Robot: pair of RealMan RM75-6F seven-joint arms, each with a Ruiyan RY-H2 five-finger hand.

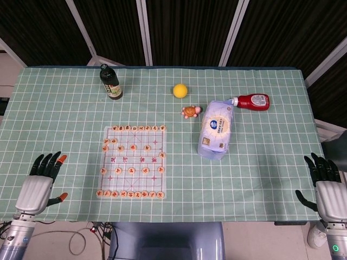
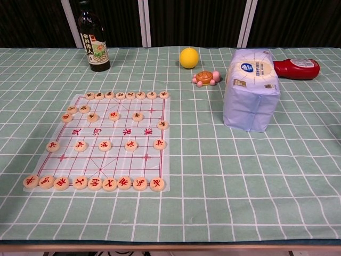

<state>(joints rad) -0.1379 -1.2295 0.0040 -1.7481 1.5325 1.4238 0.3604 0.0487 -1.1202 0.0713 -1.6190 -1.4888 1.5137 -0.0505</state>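
My left hand (image 1: 39, 184) hovers open at the table's near left corner, fingers spread and holding nothing. It is left of a chess sheet (image 1: 134, 161) (image 2: 106, 140) with several round wooden pieces on it. At the near right corner my right hand (image 1: 327, 187) is open too, empty, well clear of the light-blue tissue pack (image 1: 217, 130) (image 2: 250, 89). Neither hand shows in the chest view.
Along the far side stand a dark bottle (image 1: 110, 82) (image 2: 93, 37), a yellow ball (image 1: 180, 90) (image 2: 188, 57), a small turtle toy (image 1: 190, 111) (image 2: 205, 78) and a red ketchup bottle (image 1: 252, 101) (image 2: 295, 69) lying on its side. A green checked cloth (image 1: 65, 124) covers the table.
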